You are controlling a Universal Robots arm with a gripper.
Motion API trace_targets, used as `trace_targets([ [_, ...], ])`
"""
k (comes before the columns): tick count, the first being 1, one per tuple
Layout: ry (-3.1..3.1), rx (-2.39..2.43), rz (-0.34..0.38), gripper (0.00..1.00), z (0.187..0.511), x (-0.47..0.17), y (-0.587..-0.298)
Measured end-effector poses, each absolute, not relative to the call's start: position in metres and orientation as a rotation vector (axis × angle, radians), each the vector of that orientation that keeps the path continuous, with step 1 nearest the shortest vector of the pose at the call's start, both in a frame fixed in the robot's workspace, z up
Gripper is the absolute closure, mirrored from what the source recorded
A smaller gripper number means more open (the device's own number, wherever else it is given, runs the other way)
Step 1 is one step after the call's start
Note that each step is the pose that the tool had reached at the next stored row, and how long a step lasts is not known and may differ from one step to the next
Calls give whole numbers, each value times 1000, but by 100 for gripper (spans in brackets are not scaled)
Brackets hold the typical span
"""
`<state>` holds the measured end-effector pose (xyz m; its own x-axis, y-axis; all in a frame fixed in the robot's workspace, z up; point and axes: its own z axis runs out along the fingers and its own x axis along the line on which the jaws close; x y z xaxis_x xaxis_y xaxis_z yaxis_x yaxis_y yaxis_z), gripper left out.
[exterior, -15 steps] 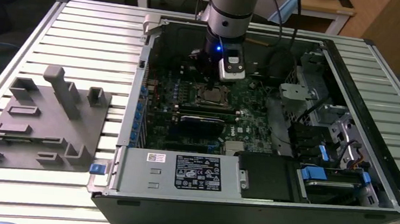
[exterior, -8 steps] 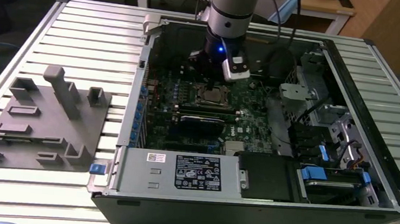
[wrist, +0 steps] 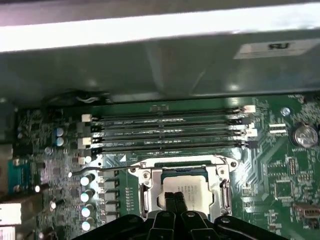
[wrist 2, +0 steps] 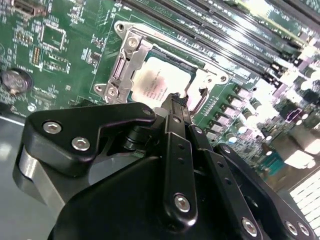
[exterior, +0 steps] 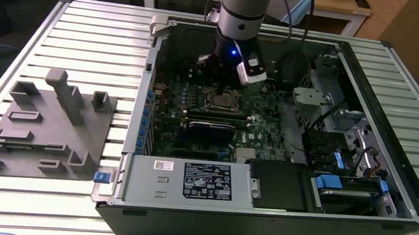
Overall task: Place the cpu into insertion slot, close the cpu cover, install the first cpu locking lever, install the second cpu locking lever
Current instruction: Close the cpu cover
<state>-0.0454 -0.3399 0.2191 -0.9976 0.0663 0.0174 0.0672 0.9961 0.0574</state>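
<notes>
The cpu (wrist 2: 161, 82) lies flat in the insertion slot (exterior: 209, 104) on the green motherboard (exterior: 262, 128), silver top up. The cpu cover (wrist 2: 131, 55) lies down around it as a silver frame, also seen in the first wrist view (wrist: 221, 186) with the cpu (wrist: 186, 189) in its window. My gripper (wrist 2: 175, 100) is shut with nothing between its fingers, tips together right over the cpu's edge. In the exterior view the gripper (exterior: 223, 87) hangs straight above the slot. A thin wire locking lever (wrist: 107, 169) juts out beside the socket; a hooked lever end (wrist 2: 199, 102) lies by the fingertips.
The motherboard sits inside an open black computer case (exterior: 390, 127) on a slatted table. Long memory slots (wrist: 165, 132) run beside the socket. A black card (exterior: 210, 132), a power supply (exterior: 189, 178) and drive bays (exterior: 340, 183) fill the case. A grey fixture block (exterior: 49, 126) stands at the exterior view's left.
</notes>
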Motion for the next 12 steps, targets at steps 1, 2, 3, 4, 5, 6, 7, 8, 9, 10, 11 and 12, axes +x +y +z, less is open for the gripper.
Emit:
trace_targets([
  [1,-3124,-82,-91,89,219,-45,-340],
  [2,-3125,-60,-91,89,219,-45,-340],
  [3,-3125,-37,-90,89,219,-45,-340],
  [4,-3126,-12,-90,89,219,-45,-340],
  [5,-3126,15,-90,89,218,-45,-340],
  [6,-3126,33,-90,89,219,-45,-340],
  [7,-3128,43,-90,89,218,-45,-340],
  [8,-3134,50,-90,89,218,-45,-340],
  [9,-3144,53,-90,89,218,-46,-340],
  [10,-3156,54,-90,89,218,-47,-340],
  [11,-3166,55,-90,89,218,-48,-340],
  [12,-3174,55,-90,89,218,-48,-340],
])
